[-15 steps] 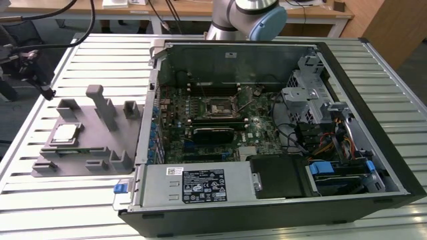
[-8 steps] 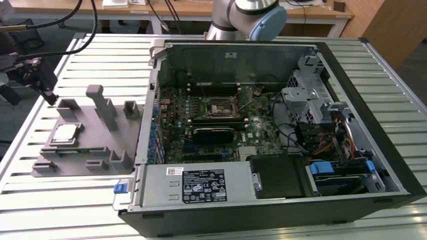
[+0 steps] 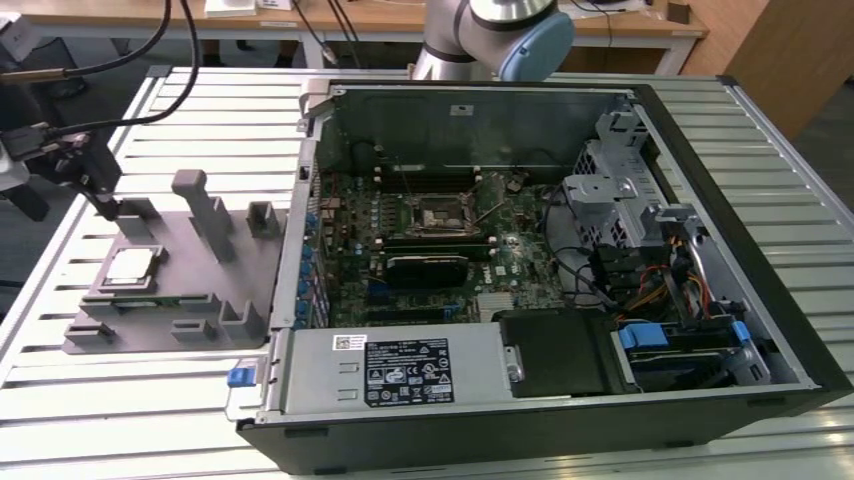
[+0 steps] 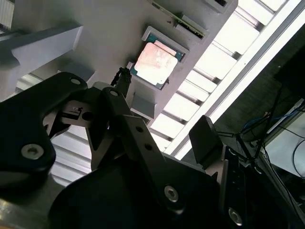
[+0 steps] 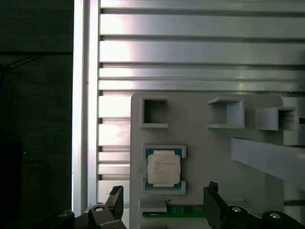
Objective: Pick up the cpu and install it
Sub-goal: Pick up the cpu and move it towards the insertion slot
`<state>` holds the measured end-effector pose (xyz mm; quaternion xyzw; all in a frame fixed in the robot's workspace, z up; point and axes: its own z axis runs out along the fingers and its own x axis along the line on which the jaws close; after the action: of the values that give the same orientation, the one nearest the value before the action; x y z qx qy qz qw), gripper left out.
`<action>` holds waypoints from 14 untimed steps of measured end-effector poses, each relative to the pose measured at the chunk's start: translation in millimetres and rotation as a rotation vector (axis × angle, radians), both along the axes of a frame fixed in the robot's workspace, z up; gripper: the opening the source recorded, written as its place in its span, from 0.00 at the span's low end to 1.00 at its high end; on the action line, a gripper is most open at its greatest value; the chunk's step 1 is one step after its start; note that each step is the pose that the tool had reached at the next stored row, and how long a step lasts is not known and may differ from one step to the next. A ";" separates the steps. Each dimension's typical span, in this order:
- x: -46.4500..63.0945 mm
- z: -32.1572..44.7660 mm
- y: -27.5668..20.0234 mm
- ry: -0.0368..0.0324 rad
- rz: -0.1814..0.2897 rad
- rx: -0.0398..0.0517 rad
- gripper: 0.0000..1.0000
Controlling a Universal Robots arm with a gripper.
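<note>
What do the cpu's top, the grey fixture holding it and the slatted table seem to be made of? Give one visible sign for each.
The cpu: the top looks like metal, silvery with a dull sheen; its green rim is probably circuit board. The grey fixture: likely plastic, matt and evenly grey, with blocky shapes. The slatted table: probably aluminium, with bright streaky reflections along its ribs.

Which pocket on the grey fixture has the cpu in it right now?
The framed pocket nearest the open gripper: the cpu lies flat in it, silver top up. The neighbouring square pocket is empty.
</note>
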<state>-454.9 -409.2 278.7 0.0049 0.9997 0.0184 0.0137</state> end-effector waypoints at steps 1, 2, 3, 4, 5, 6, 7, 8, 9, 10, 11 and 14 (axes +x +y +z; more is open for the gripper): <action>0.0 -1.9 -0.3 0.0000 0.007 0.0000 0.76; 0.0 -3.6 -0.6 0.0000 0.015 0.0000 0.76; -0.1 -5.4 -0.8 -0.0001 0.021 0.0000 0.76; 0.0 -7.2 -0.9 -0.0002 0.025 0.0000 0.76; 0.0 -8.9 -1.2 -0.0001 0.028 0.0001 0.76; 0.0 -9.9 -1.3 -0.0001 0.029 0.0000 0.76; 0.0 -11.7 -1.5 -0.0004 0.029 0.0002 0.76; 0.0 -13.5 -1.5 -0.0005 0.029 0.0000 0.76; 0.0 -15.3 -1.5 -0.0005 0.029 0.0000 0.76; 0.0 -17.1 -1.5 -0.0005 0.029 0.0000 0.76; 0.1 -18.8 -1.5 -0.0004 0.028 0.0000 0.76; 0.1 -24.4 -1.5 -0.0005 0.025 0.0001 0.76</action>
<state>-454.8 -410.7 254.3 -0.0073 0.9997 0.0186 0.0138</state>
